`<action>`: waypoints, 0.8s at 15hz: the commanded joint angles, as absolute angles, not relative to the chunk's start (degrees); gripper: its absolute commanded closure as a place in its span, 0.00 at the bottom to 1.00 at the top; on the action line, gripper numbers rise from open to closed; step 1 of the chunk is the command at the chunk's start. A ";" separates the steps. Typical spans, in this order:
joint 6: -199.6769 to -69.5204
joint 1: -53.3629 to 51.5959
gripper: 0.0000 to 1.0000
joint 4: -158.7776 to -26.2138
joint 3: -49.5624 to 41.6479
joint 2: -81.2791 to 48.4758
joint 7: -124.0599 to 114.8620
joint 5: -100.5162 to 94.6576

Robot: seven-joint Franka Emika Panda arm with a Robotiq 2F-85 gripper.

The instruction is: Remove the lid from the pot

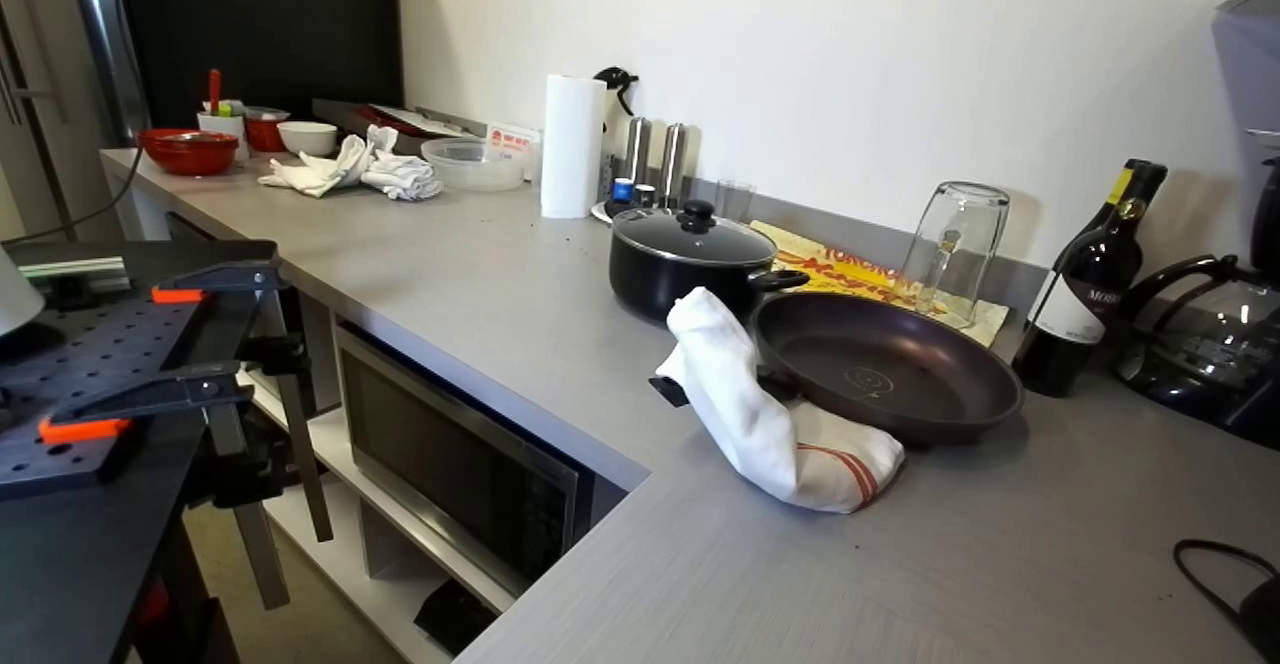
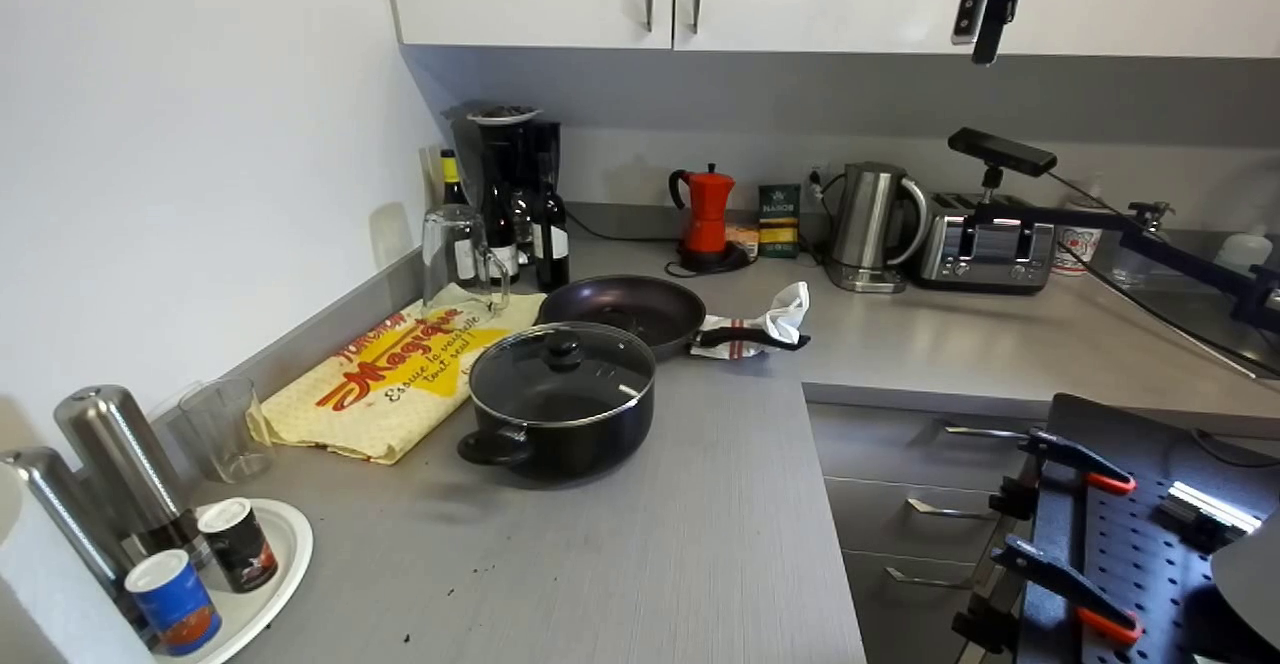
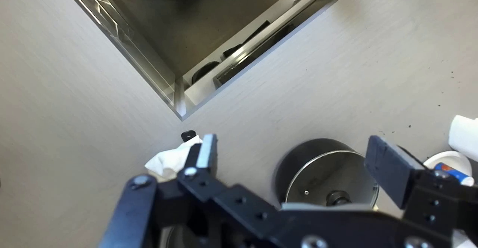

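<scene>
Currently, the glass lid [image 2: 525, 384] covers the black pot [image 2: 590, 447] on the tabletop [image 2: 690, 544], and the end effector [image 3: 293, 156] hangs higher up, spread wide and empty.

Black gripper [image 3: 291, 152]: free gap between spread fingers [image 3: 388, 173] in wrist view. Well below fingertips: short round black pot [image 2: 590, 446] under glass, metal-rimmed lid [image 2: 565, 389] with upright dark knob [image 2: 562, 348]; free air above it. Beneath picture-left finger: bunched white cloth with red stripes [image 1: 740, 404], at handle [image 2: 750, 337] of wide shallow black frying pan [image 1: 900, 374], crowding pot on that side. Past picture-right finger: blue cylindrical canister [image 3: 452, 172], passing room between it and pot.
</scene>
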State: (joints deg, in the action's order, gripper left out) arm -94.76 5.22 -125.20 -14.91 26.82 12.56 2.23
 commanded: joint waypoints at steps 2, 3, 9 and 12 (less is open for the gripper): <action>-95.81 4.25 0.00 -121.75 -11.13 20.49 12.25 2.69; -96.24 3.96 0.00 -121.12 -10.17 19.18 12.00 2.37; -98.30 1.69 0.00 -115.07 -4.69 9.27 11.13 0.77; -98.53 0.68 0.00 -110.32 -2.49 2.76 10.97 0.05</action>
State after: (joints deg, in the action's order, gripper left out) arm -99.24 1.64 -116.59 -4.01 9.56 11.84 1.44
